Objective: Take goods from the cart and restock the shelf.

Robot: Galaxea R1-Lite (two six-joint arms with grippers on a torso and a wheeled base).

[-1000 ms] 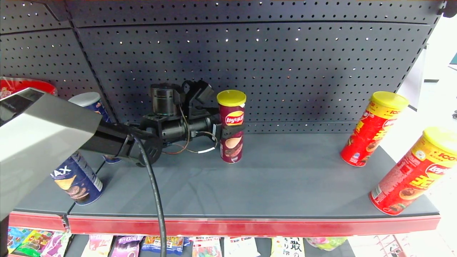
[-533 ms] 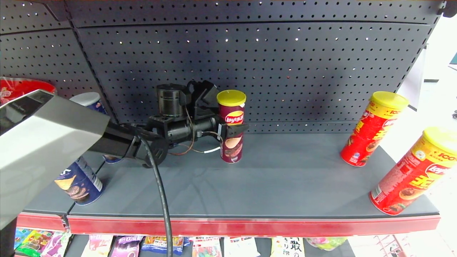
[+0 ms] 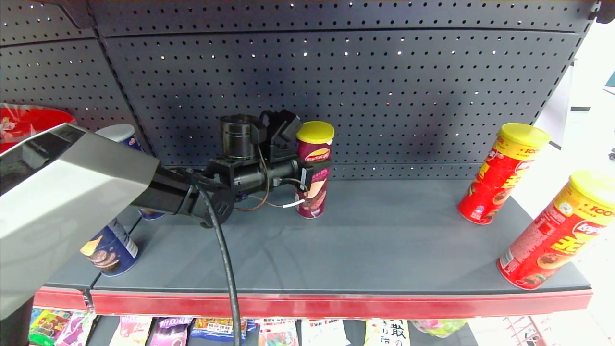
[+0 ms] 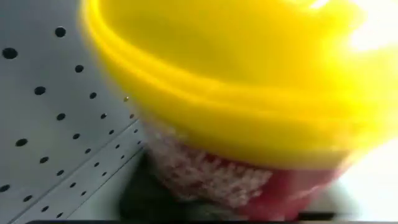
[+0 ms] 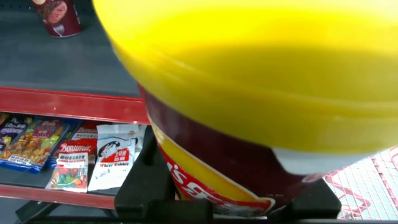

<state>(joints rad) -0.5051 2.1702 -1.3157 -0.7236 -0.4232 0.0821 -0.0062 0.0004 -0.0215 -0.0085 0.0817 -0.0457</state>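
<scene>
At the left end of the grey shelf [image 3: 384, 250] we saw a white-lidded blue can [image 3: 121, 136] near the pegboard [image 3: 384, 96] and a front blue chip can [image 3: 109, 247] closer to the red front edge. The left arm extended past them toward the middle of the shelf. There the left gripper [image 3: 313, 172] was clenched around the body of the maroon chip can [image 3: 314, 144], with one finger on each side. This can had a yellow lid and was at the back of the shelf, just in front of the pegboard. It leaned slightly to the right, with its base down at the board; we could not tell whether the base rested flat. Well apart from it, at the right end, stood the rear red can [image 3: 499, 175] and the front red can [image 3: 552, 235], both with yellow lids. Snack bags [image 3: 278, 331] lay on the level below. In the right wrist view, the right gripper [image 5: 230, 202] was grasping a second yellow-lidded can [image 5: 249, 74], out in front of the shelf.
</scene>
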